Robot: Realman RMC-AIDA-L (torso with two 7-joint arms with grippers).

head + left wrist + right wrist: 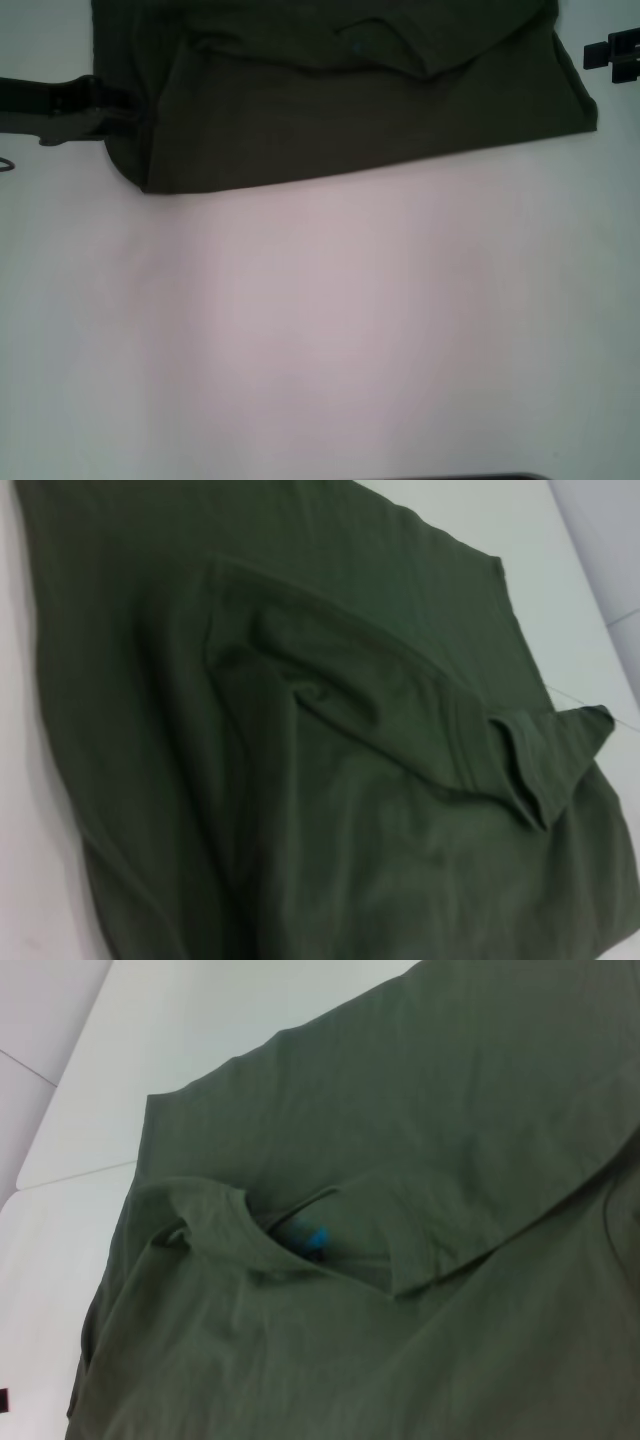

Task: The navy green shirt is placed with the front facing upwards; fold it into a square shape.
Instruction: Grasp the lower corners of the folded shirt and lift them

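Though gripper states untellable, navy green shirt (340,100) folded, dark olive, sleeve layered across.

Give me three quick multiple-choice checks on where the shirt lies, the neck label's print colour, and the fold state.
1. Where does the navy green shirt lie on the table in the head view?
A. far part
B. near edge
C. hanging off the front

2. What colour is the print on the neck label?
A. red
B. blue
C. yellow

3. What state is the shirt in?
A. spread flat in one layer
B. partly folded, layers overlapping
C. rolled into a tube

Answers: 1 A, the cloth fills the top of the head view with bare table nearer. 2 B, blue shows at the collar in the right wrist view. 3 B, a folded layer overlies the body in both wrist views.
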